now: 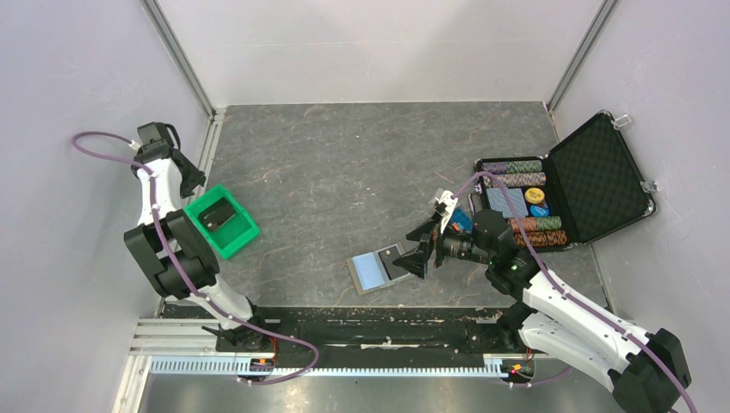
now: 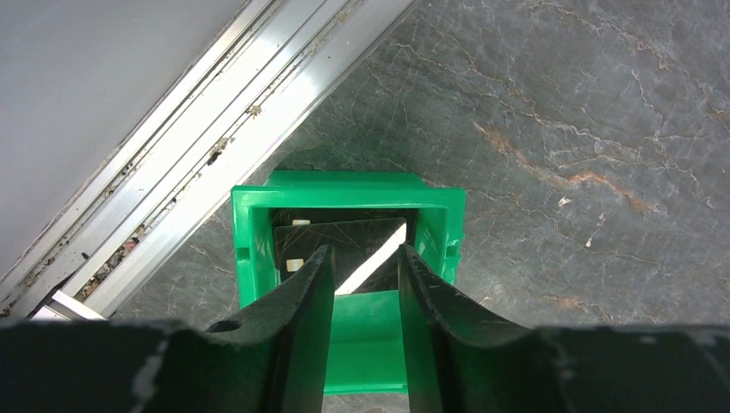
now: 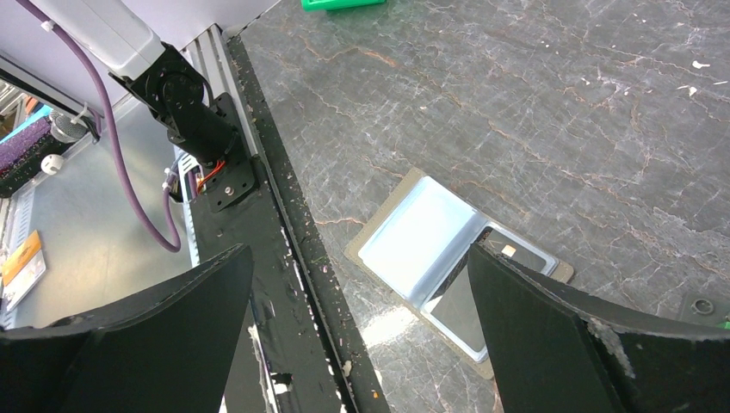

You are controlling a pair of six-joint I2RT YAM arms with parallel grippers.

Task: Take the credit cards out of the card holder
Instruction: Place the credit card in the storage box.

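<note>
While card holder [image 3: 422, 241] lies open, R end effector [image 3: 360, 256] spread wide by it; L end effector [image 2: 365, 254] parted over bin [image 2: 344, 181].

A dark grey, stone-patterned table [image 1: 344, 155] with rusty veins fills the middle. Plain pale walls close it in: back wall [image 1: 379, 43] at 12 o'clock, left wall [image 1: 69, 77] at 9, right wall [image 1: 680, 77] at 3. Aluminium posts [image 1: 176, 56] rise at 11 and 1. An aluminium rail [image 1: 361, 372] and a black bar [image 1: 379, 331] run along 6 o'clock. The light is soft and even.
</note>
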